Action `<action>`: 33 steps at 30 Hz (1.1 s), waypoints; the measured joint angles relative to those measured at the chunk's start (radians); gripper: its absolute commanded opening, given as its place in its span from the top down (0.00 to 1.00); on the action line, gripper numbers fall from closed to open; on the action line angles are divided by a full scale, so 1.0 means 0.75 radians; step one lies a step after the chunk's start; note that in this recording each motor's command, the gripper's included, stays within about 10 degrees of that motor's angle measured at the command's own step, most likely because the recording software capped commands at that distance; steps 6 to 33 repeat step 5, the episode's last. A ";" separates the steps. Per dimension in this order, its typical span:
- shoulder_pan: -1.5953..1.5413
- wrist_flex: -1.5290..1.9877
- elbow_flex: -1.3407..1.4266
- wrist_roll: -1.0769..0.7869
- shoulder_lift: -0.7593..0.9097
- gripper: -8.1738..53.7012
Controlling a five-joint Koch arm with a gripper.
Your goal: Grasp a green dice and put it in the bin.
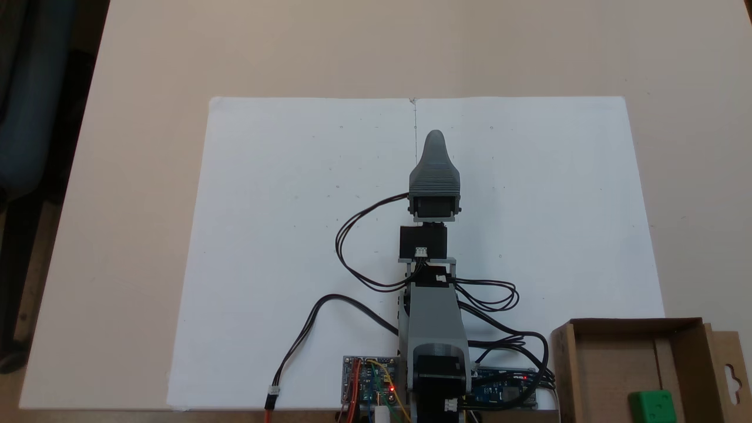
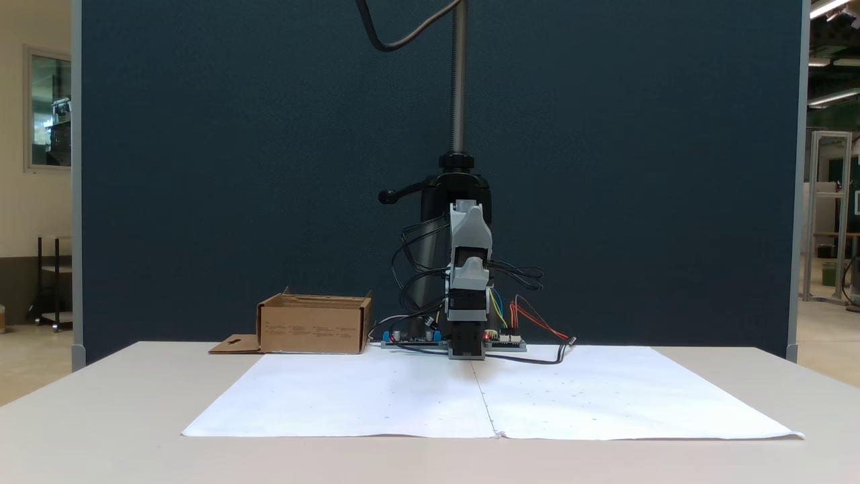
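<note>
Green dice (image 1: 652, 405) lies inside cardboard bin (image 1: 593, 358) (pincer (image 1: 435, 136) partly open).

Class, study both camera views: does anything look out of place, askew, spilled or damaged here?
Nothing stands out. The green dice already lies inside the bin, the bin stands upright on the table, and the paper sheets lie flat.

Small bright green plastic dice (image 1: 653, 406) lay inside shallow brown cardboard bin (image 1: 611, 352), lower right. Grey plastic gripper (image 1: 435, 138) pointed up-frame over white paper sheets (image 1: 282, 235) on beige table (image 1: 147, 88).
</note>
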 measured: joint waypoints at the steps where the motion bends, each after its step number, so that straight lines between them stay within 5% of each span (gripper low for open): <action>1: 0.000 0.000 0.000 0.000 0.000 0.14; 33: 0.000 0.000 0.000 0.000 0.000 0.14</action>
